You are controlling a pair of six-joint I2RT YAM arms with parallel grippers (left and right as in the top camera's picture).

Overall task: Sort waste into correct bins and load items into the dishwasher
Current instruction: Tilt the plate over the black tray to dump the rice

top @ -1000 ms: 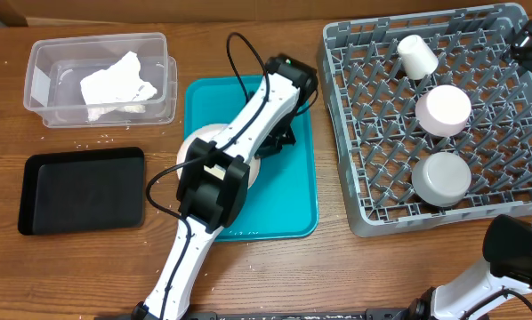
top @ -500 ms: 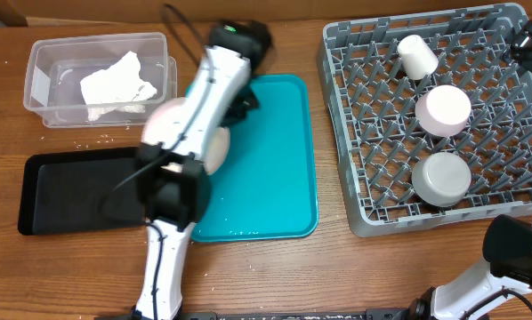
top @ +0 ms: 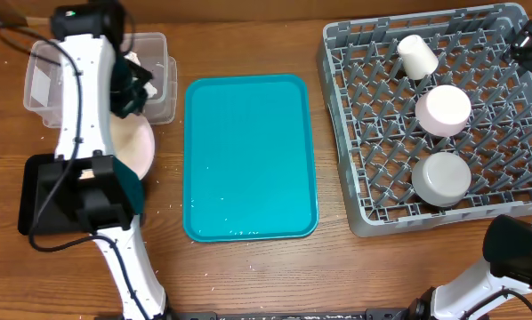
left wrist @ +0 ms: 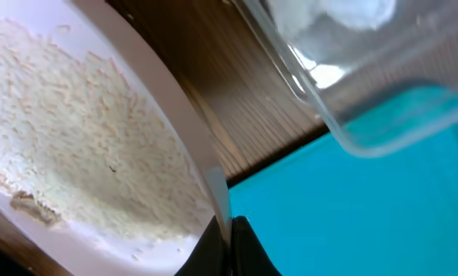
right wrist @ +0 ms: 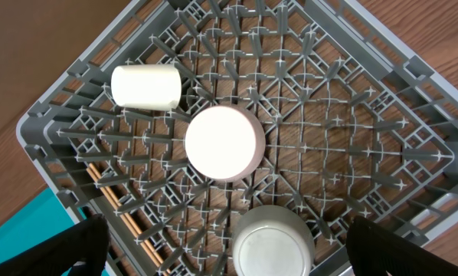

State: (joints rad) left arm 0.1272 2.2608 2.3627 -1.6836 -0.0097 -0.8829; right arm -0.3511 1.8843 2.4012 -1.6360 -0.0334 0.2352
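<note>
My left gripper (top: pixel 126 93) is shut on the rim of the large white plate (top: pixel 135 148), holding it tilted over the table between the clear tub (top: pixel 44 84) and the black tray (top: pixel 48 191). In the left wrist view the fingers (left wrist: pixel 227 239) pinch the plate (left wrist: pixel 30 207), which carries rice-like scraps (left wrist: pixel 76 138). The napkin (left wrist: pixel 328 14) lies in the tub (left wrist: pixel 367 100). The grey rack (top: pixel 373 133) holds a white cup (top: pixel 417 55), a smaller white dish (top: pixel 442 108) and a grey bowl (top: pixel 441 176). My right gripper (right wrist: pixel 240 257) is open above the rack (right wrist: pixel 344 123). The red wrapper is out of view.
The teal tray (top: pixel 248 156) lies bare in the middle, with a few crumbs near its front edge. Loose rice grains dot the wood around the black tray. The right arm's wrist (top: pixel 531 43) hangs over the rack's far right corner.
The left arm has swung left with the plate, from over the teal tray to beside the clear tub. The teal tray is now uncovered. The right arm has not moved.
</note>
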